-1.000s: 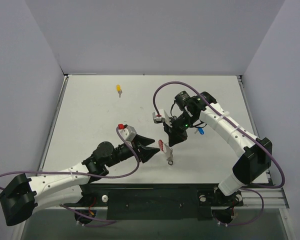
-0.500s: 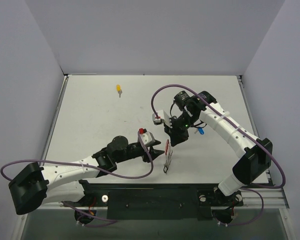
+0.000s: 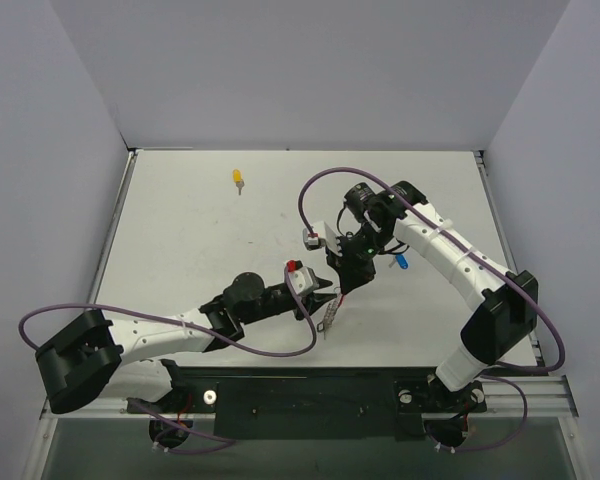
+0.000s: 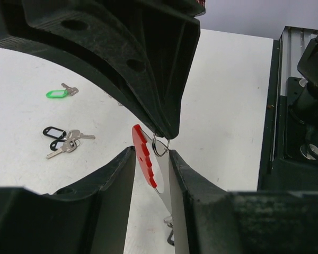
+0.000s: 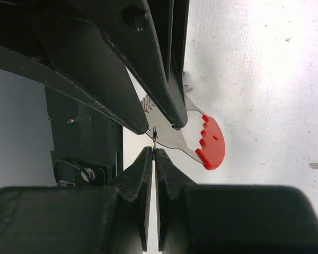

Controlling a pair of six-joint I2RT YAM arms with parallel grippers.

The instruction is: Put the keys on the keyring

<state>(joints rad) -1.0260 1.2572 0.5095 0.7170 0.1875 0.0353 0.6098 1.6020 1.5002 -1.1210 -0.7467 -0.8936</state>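
Between the pinched right fingers (image 5: 138,174) sits the loop of the silver metal keyring with a red arc (image 4: 146,156); narrow left fingers (image 4: 116,180) flank its plate, grip unclear.

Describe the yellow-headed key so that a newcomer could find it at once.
On the white table seen from above, go to the far left part, near the back wall. The yellow key lies there alone, its head yellow, whereas the blue key lies beside the right arm.

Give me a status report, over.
Right gripper shut on keyring. Left gripper straddles it, grip unclear. Keys loose on table. Nothing in the way.
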